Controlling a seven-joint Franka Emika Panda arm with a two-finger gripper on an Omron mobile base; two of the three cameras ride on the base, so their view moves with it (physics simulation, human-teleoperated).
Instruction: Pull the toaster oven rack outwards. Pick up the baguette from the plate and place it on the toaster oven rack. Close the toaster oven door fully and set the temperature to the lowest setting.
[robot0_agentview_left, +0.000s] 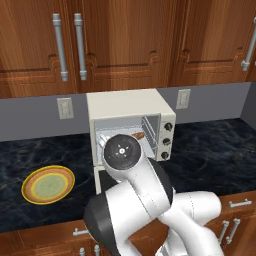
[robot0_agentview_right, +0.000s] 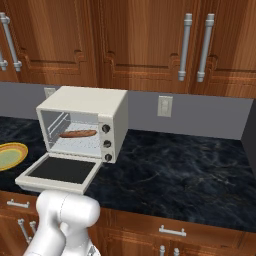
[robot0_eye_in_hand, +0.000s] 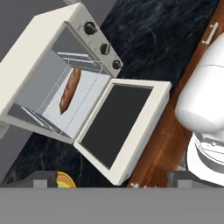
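The cream toaster oven (robot0_agentview_right: 82, 107) stands on the dark counter with its toaster oven door (robot0_agentview_right: 60, 172) folded down flat. The baguette (robot0_agentview_right: 77, 134) lies lengthwise on the wire toaster oven rack (robot0_agentview_right: 75, 144) inside the cavity, as the hand view also shows for the baguette (robot0_eye_in_hand: 70, 89) and rack (robot0_eye_in_hand: 85, 98). The plate (robot0_agentview_left: 48, 184), left of the oven, is bare. My gripper (robot0_eye_in_hand: 113, 180) hovers above and in front of the dark-glass door (robot0_eye_in_hand: 120, 127), open, with nothing between its fingertips (robot0_eye_in_hand: 43, 178). Three knobs (robot0_eye_in_hand: 105, 49) run down the oven's right side.
Wooden wall cabinets (robot0_agentview_left: 125, 40) hang above the oven, and sockets (robot0_agentview_right: 164, 106) sit on the grey backsplash. The black marble counter (robot0_agentview_right: 175, 160) stretches to the oven's right. Drawer fronts with handles (robot0_agentview_right: 172, 231) line the counter's front edge. My own arm (robot0_agentview_left: 135, 200) hides the door in the left base view.
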